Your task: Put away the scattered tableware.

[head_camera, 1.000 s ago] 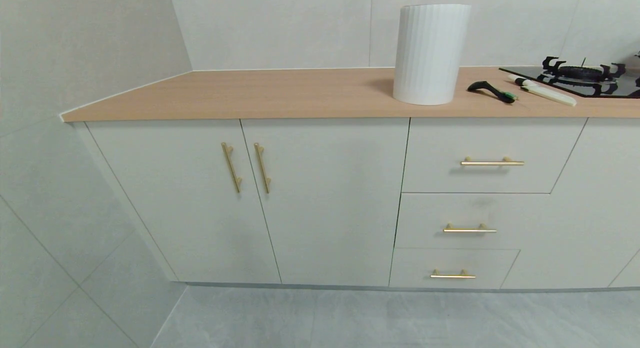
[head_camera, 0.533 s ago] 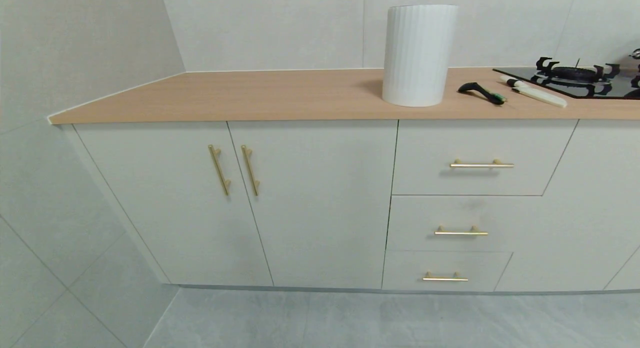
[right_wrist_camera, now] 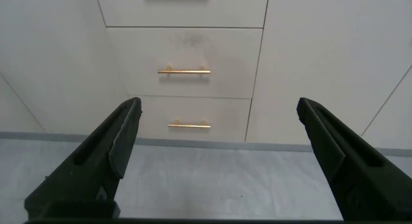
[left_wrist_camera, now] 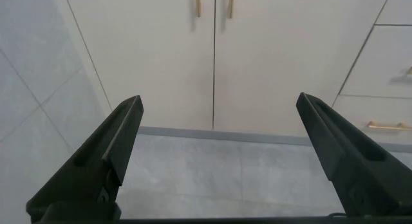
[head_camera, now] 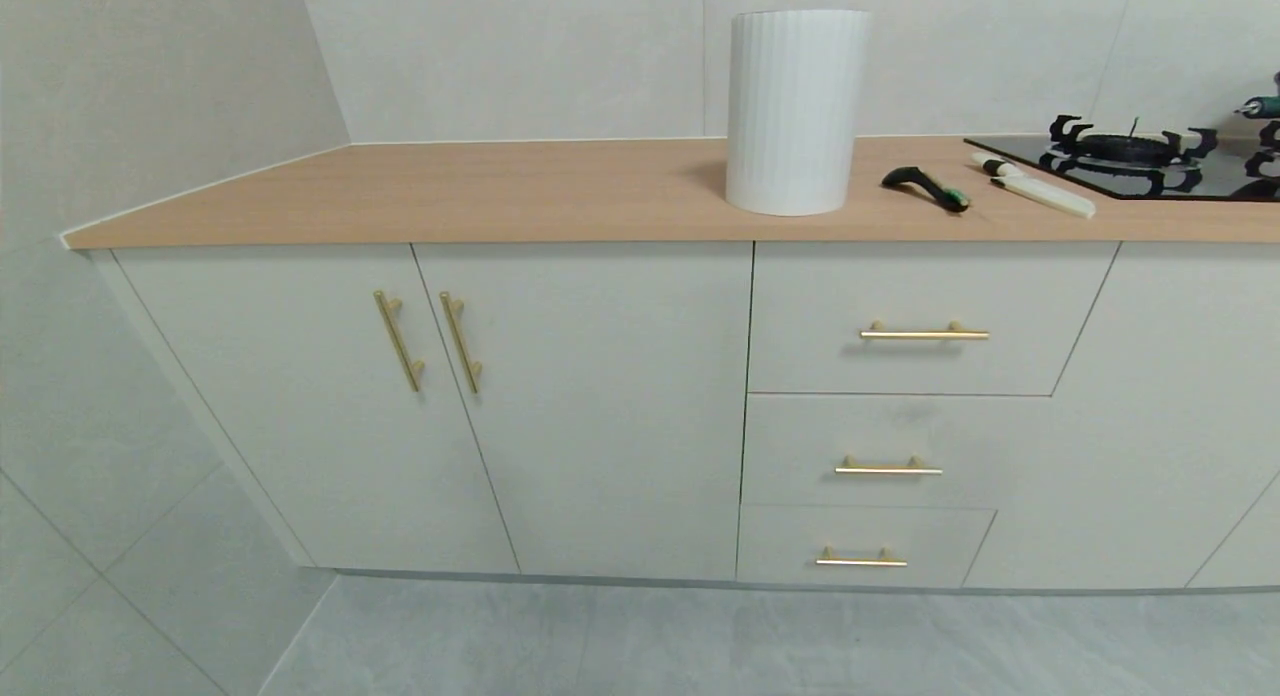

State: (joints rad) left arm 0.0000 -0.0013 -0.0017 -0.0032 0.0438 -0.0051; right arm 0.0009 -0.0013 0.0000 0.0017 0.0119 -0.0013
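On the wooden countertop (head_camera: 480,191) stands a tall white ribbed cylinder (head_camera: 795,111). To its right lie a black tool with a green tip (head_camera: 925,187) and a white-handled utensil (head_camera: 1035,191), close to the stove. My left gripper (left_wrist_camera: 215,108) hangs open low in front of the double cabinet doors (left_wrist_camera: 214,56), nothing between its fingers. My right gripper (right_wrist_camera: 219,111) is open too, low before the lower drawers (right_wrist_camera: 187,73), holding nothing.
A black gas stove (head_camera: 1150,161) sits at the counter's right end. Below are two cabinet doors (head_camera: 440,396) with gold handles and three drawers (head_camera: 910,326) stacked at the right. A tiled wall closes the left side; grey floor (head_camera: 700,646) lies in front.
The whole head view has shifted, so the counter and its things appear further left; the camera moved rightward. Nothing on the counter has moved.
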